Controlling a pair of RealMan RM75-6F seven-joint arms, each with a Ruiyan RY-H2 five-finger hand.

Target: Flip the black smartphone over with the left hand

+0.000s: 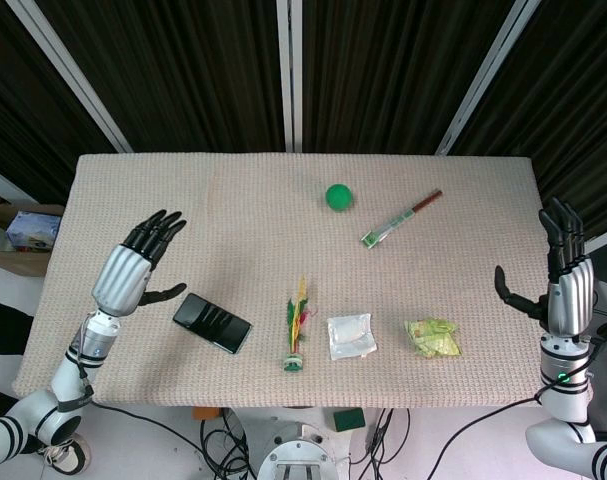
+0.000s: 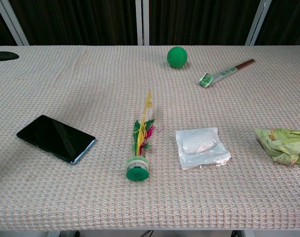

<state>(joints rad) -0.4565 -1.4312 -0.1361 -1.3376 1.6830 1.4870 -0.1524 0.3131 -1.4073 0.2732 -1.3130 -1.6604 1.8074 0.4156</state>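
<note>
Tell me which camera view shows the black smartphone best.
The chest view: the black smartphone lies close and large, its glossy face and bluish edge plain. The head view shows the same phone smaller from above, with the left robot hand open beside it, not touching.

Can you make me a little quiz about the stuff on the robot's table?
1. True or false: the robot's left hand is holding the flat black smartphone.
2. What lies closest to the smartphone? A) the round green ball B) the green-based feathered shuttlecock C) the crumpled yellow-green packet
3. Fill in: the clear white plastic pouch lies between the shuttlecock and the ____.

Key:
1. False; the hand is open beside the phone, not touching it.
2. B
3. Yellow-green packet
</note>
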